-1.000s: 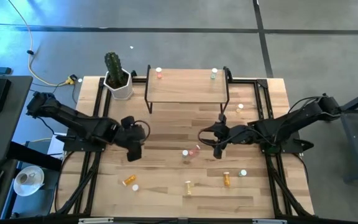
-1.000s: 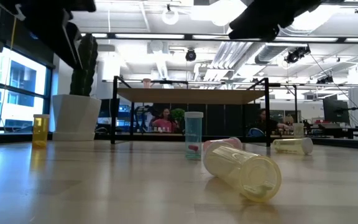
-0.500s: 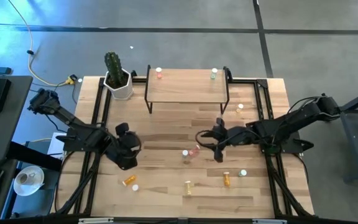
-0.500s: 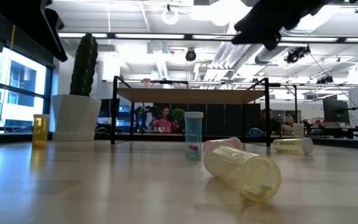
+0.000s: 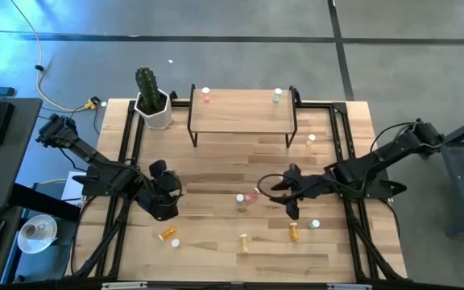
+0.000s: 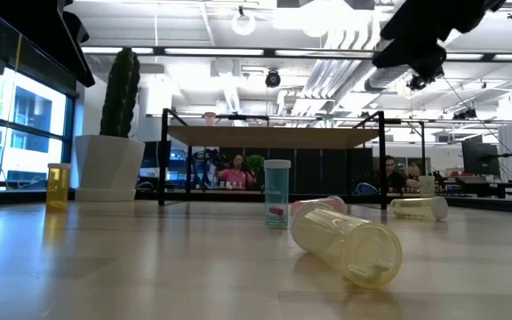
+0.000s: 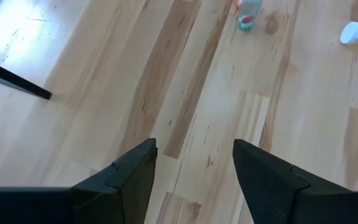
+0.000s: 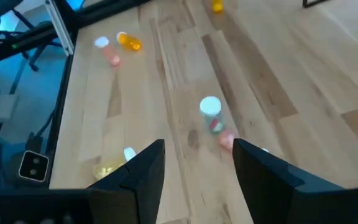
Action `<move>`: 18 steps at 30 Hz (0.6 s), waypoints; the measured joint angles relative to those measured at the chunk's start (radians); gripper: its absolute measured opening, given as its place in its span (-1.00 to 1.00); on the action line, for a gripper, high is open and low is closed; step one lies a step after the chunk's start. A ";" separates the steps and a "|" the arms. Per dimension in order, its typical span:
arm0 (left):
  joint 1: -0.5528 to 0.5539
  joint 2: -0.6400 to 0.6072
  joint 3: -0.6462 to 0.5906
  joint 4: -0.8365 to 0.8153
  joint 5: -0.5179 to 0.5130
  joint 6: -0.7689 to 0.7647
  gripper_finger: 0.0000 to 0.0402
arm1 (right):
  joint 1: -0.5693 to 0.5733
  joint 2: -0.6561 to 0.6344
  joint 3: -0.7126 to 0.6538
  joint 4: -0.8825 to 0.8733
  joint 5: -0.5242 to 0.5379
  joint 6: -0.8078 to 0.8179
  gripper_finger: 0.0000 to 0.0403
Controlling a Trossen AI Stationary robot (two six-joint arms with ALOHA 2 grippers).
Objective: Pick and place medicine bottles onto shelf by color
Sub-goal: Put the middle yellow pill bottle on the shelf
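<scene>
Two medicine bottles stand on the shelf [image 5: 242,113]: a pink one [image 5: 206,95] at its left end and a pale green one [image 5: 277,96] at its right end. On the table, a pale green bottle [image 5: 239,198] stands upright beside a lying pink one [image 5: 253,193]. Both also show in the right wrist view, the green one [image 8: 211,113] and the pink one [image 8: 226,140]. My right gripper [image 5: 282,193] is open and empty just right of this pair. My left gripper [image 5: 170,193] is open and empty, over bare table on the left [image 7: 194,168].
Loose bottles lie near the front: orange [image 5: 167,234], yellow [image 5: 244,241], orange [image 5: 294,232], green [image 5: 315,224]. A yellow one [image 5: 310,139] stands right of the shelf. A cactus in a white pot [image 5: 153,105] stands at the far left. Black rails run along both table sides.
My left gripper has gone a little toward the table's near and left edges, then kept still. My right gripper has drawn a little toward the table's near and right edges, staying open. No bottle has moved.
</scene>
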 joint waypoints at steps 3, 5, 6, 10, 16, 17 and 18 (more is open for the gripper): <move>0.000 0.000 0.000 0.000 0.002 -0.017 0.02 | 0.016 -0.016 0.000 -0.001 0.044 -0.015 -0.11; 0.000 0.000 0.000 0.000 0.002 -0.023 0.02 | 0.017 -0.028 0.000 -0.001 0.064 -0.026 -0.11; 0.000 0.000 0.000 0.000 0.002 -0.023 0.02 | 0.017 -0.036 0.000 -0.001 0.069 -0.033 -0.11; 0.000 0.000 0.000 0.000 0.017 -0.023 0.02 | 0.007 -0.077 0.000 -0.023 0.098 -0.072 -0.11; 0.000 0.000 0.000 0.000 0.018 -0.023 0.02 | -0.030 -0.151 0.000 -0.114 0.191 -0.089 -0.11; 0.000 0.000 0.000 0.001 0.018 -0.023 0.02 | -0.037 -0.157 0.000 -0.125 0.195 -0.086 -0.11; 0.000 0.000 0.000 0.001 0.018 -0.023 0.02 | -0.044 -0.160 0.001 -0.136 0.198 -0.077 -0.11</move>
